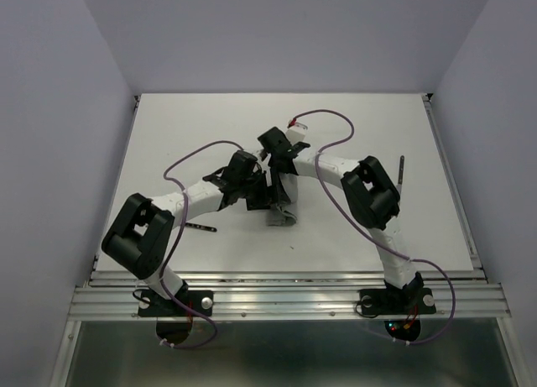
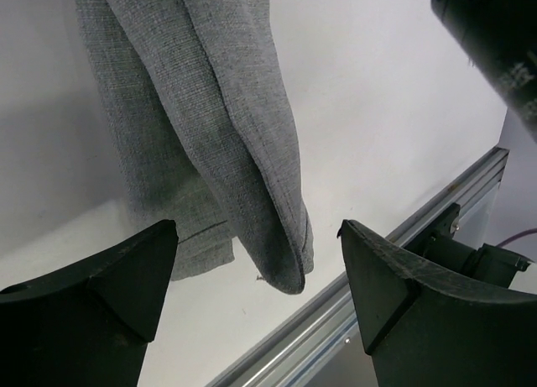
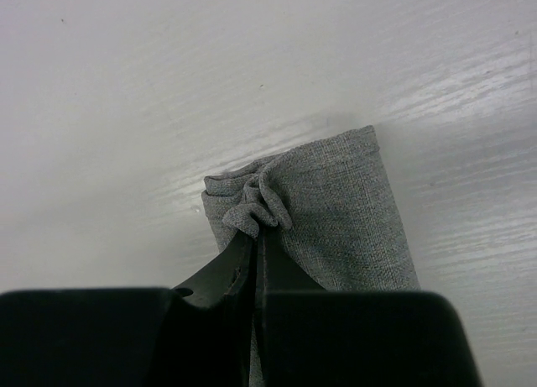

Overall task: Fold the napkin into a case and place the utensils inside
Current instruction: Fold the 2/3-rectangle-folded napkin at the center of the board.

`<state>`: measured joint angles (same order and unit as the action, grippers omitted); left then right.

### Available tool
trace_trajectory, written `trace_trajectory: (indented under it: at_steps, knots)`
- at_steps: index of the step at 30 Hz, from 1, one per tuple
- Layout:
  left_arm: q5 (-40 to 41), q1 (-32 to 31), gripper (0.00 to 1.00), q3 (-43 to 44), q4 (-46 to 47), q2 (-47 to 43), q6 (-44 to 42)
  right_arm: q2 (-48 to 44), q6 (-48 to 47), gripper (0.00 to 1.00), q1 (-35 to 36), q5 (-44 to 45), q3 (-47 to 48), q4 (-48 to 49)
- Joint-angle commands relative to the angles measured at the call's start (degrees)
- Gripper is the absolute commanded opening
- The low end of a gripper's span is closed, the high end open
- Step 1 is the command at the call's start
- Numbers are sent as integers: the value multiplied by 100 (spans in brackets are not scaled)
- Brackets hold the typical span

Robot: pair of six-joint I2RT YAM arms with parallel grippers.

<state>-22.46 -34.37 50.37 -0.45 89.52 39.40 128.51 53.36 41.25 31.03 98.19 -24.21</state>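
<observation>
- The napkin (image 1: 284,212), folded into a narrow grey strip, lies on the white counter (image 1: 361,118) at the middle of the top view, between the two arms.
- Nearest, to the lower left of the strip, one utensil (image 1: 201,227) lies flat on the counter, apart from the cloth.
- The left hand (image 2: 258,236) is spread wide over the strip and grips nothing. In its wrist view the layered folds run from the upper left down to the lower middle, ending near the metal rail (image 2: 352,311) at the counter's edge.
- The right hand (image 3: 254,236) is pinched tight on a bunched bit of the napkin's end.
- Farther back, at the right of the top view, a second utensil (image 1: 401,173) lies alone, well apart from the napkin.
</observation>
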Motion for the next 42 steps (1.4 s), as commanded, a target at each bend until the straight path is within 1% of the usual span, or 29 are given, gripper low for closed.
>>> trace_trajectory:
  at_steps: [1, 3, 6, 11, 12, 15, 16, 18, 19, 20, 21, 22, 23, 28, 30, 31, 33, 37, 39, 40, 42]
  knots:
    - [268, 18, 86, -106, 255, 347, 103, 183, -177, 1, -21, -193, -301, -823]
    - [303, 18, 80, -185, 352, 470, 121, 131, -177, 1, -21, -211, -318, -796]
    - [303, 27, 75, -291, 449, 619, 165, 43, -239, 1, -21, -264, -345, -743]
    - [330, 27, 60, -422, 554, 743, 174, -54, -397, 1, -21, -395, -388, -664]
    - [356, 18, 55, -440, 572, 734, 182, -63, -423, 1, -21, -422, -415, -656]
    - [383, 18, 48, -475, 598, 743, 174, -159, -528, 1, -21, -579, -494, -524]
    - [339, 18, 44, -484, 625, 743, 165, -212, -633, 4, -21, -711, -607, -384]
    - [304, 18, 40, -519, 677, 743, 156, -422, -730, 12, -21, -869, -748, -182]
    - [269, 18, 35, -528, 712, 734, 165, -658, -853, 25, -21, -1070, -958, 106]
    - [251, 18, 33, -528, 730, 743, 165, -773, -924, 31, -21, -1151, -1047, 222]
    - [242, 18, 28, -528, 748, 752, 165, -888, -950, 37, -21, -1204, -1109, 284]
    - [216, 18, 27, -519, 748, 769, 156, -1072, -1029, 45, -21, -1248, -1153, 320]
    - [207, 18, 27, -519, 748, 787, 156, -1073, -1065, 47, -21, -1265, -1145, 320]
    - [128, 18, 27, -519, 801, 874, 174, -1766, -1188, 55, -21, -1266, -1276, 311]
    - [93, 18, 27, -519, 809, 875, 173, -1969, -1188, 59, -21, -1213, -1477, 320]
    - [84, 18, 27, -519, 809, 857, 174, -2179, -1162, 64, -21, -1152, -1565, 320]
    - [84, 18, 27, -519, 809, 831, 165, -2382, -1100, 69, -21, -1099, -1872, 329]
    - [22, 18, 27, -511, 740, 761, 112, -2866, -960, 69, -73, -1107, -2469, 469]
    - [5, 18, 27, -511, 678, 682, 95, -3120, -907, 65, -74, -1099, -2725, 566]
    - [5, 9, 28, -511, 652, 638, 86, -3191, -846, 55, -74, -1099, -2848, 601]
    - [5, 9, 29, -511, 564, 523, 42, -3358, -793, 47, -74, -1125, -3174, 724]
